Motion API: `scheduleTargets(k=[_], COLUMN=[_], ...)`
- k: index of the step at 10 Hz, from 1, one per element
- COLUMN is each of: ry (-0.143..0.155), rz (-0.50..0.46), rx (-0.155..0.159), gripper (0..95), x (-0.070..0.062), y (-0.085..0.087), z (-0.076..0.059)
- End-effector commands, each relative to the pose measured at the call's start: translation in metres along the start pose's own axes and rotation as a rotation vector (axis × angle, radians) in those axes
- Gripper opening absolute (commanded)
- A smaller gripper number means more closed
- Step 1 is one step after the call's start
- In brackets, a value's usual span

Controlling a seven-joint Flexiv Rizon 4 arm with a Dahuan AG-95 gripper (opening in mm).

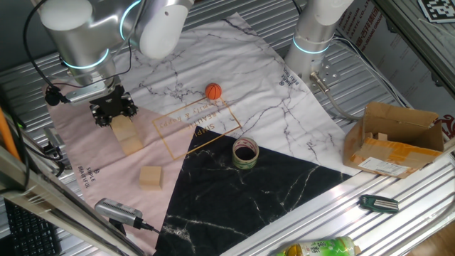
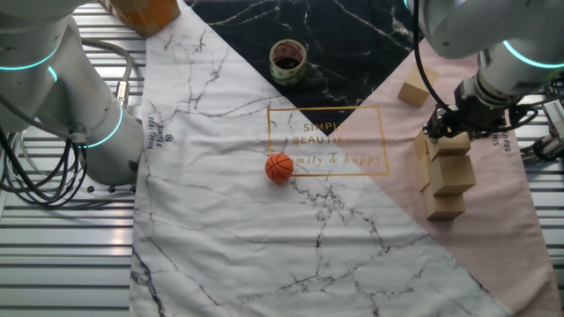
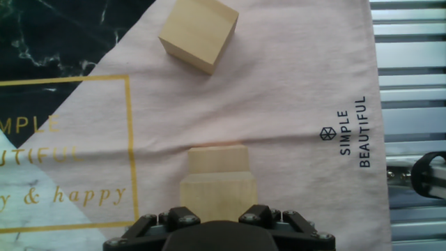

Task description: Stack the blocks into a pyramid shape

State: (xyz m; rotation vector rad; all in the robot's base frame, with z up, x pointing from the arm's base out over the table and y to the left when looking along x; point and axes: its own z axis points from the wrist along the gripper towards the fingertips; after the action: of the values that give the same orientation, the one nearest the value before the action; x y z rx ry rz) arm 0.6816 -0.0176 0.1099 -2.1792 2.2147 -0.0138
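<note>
My gripper [image 2: 451,130] stands over the pink corner of the cloth, shut on a light-tan wooden block [image 2: 451,145] at the top of a small stack of blocks [image 2: 448,189]. From the other side the gripper [image 1: 114,108] covers the upper end of the stack [image 1: 130,139]. In the hand view only the gripper's body shows at the bottom edge, with the held block [image 3: 218,199] right in front of it and a lower block [image 3: 217,159] beyond. One loose block [image 1: 151,176] [image 2: 412,90] [image 3: 198,31] lies apart on the pink cloth.
An orange ball [image 1: 213,91] rests mid-cloth and a tape roll [image 1: 245,153] sits on the black section. A cardboard box [image 1: 398,142] stands at the right, a green bottle [image 1: 316,249] at the front edge. A second arm's base [image 1: 313,35] is at the back.
</note>
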Motion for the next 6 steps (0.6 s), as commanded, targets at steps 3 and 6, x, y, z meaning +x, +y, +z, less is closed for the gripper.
scheduleTargets(k=[3,6], ry=[-0.001,-0.001], rz=[-0.004,-0.004], rx=[0.001,0.003], gripper=[0.0,0.0], x=[0.0015,0.0025], y=[-0.0013,-0.0018], z=[0.0028,0.0043])
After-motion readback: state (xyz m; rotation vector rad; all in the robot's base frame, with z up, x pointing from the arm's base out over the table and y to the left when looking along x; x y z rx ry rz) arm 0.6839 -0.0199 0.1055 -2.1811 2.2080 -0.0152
